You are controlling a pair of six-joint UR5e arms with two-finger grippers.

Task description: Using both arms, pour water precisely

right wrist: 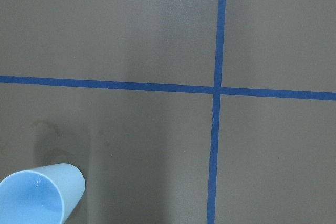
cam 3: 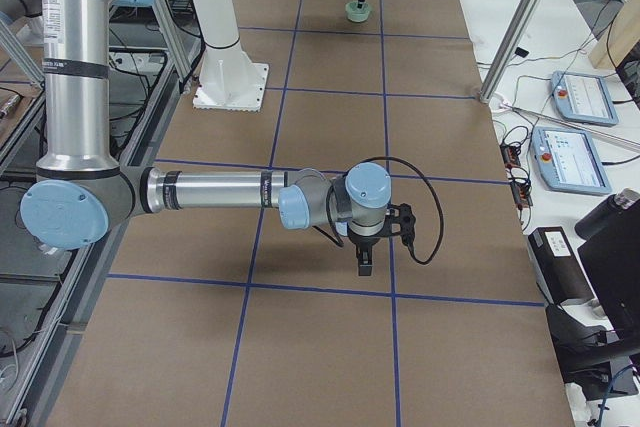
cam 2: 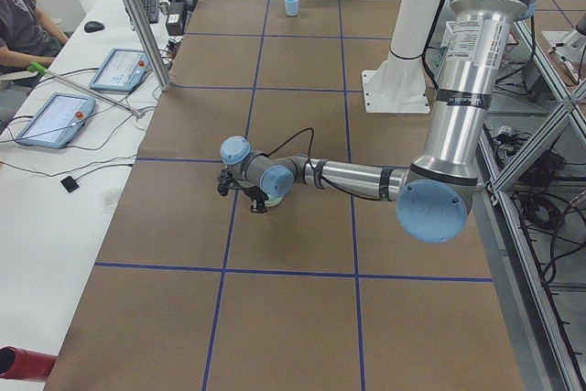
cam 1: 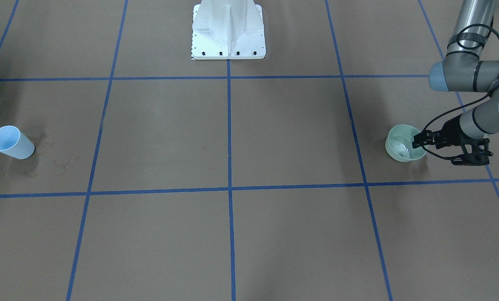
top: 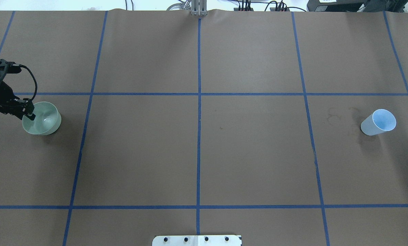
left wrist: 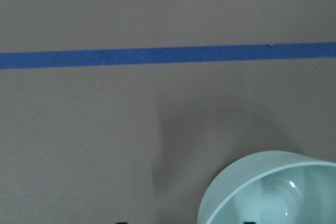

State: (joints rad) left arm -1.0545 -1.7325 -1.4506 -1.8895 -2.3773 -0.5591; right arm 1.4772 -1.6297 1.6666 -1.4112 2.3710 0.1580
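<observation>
A pale green cup [cam 1: 401, 149] stands upright at the table's left end, with glints of water [cam 1: 405, 147] on its bottom. My left gripper [cam 1: 417, 139] hangs at the cup's rim on the outer side, fingers apart across the wall, closing. The cup shows in the overhead view [top: 44, 120] with the left gripper [top: 28, 112] beside it, and low in the left wrist view [left wrist: 268, 192]. A light blue cup [top: 378, 122] stands at the right end and shows in the right wrist view [right wrist: 39, 195]. My right gripper [cam 3: 363, 263] points down; I cannot tell its state.
The white pedestal base [cam 1: 228, 33] stands at the table's middle on the robot's side. Blue tape lines [top: 199, 136] form a grid on the brown cover. Faint dried stains [top: 333, 114] lie beside the blue cup. An operator [cam 2: 18, 20] and tablets [cam 2: 55, 118] are alongside.
</observation>
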